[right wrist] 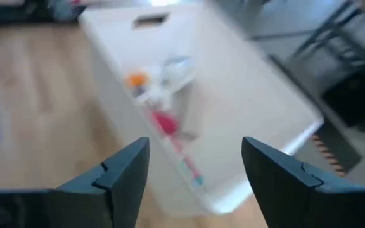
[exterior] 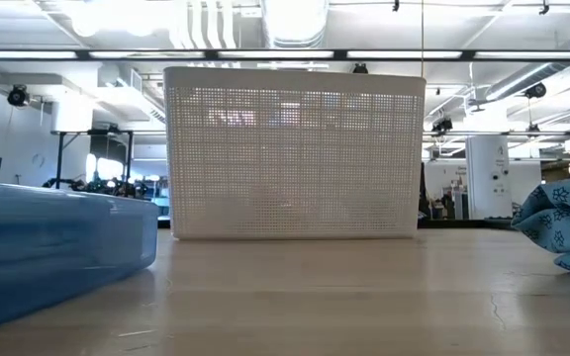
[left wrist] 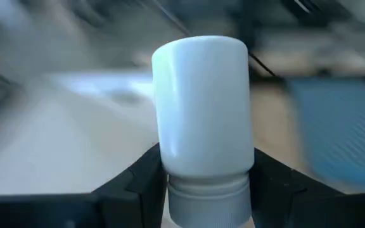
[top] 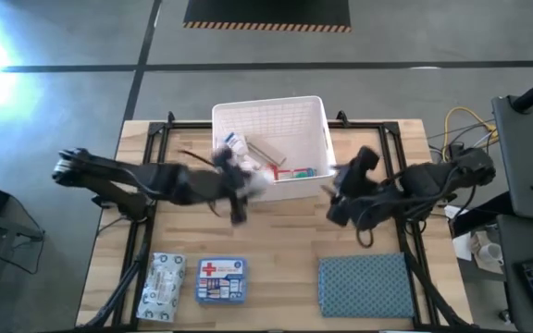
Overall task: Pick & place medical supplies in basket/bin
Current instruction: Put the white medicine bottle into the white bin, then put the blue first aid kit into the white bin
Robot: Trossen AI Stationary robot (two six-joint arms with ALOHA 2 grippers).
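Look at your left gripper first: in its wrist view the two dark fingers are clamped on a white pill bottle, gripping it low on the body just above the ribbed cap. From above, that gripper sits at the front left corner of the white basket, right at its near rim, and the bottle shows there only as a pale blur.

Your right gripper has its fingers spread apart with nothing between them. In its wrist view it looks down onto the basket, where red, orange and white items lie blurred on the floor. In the high view it hangs just beside the basket's front right corner, over the wooden table.

Inside the basket you can make out a blue-and-white pack at the back left and a flat red-and-green pack along the front wall.

Still out on the table, near its front edge, the blue first-aid box with the red cross lies just beside the white patterned packet, which is to its left. The blue-grey cloth lies well apart, at the front right
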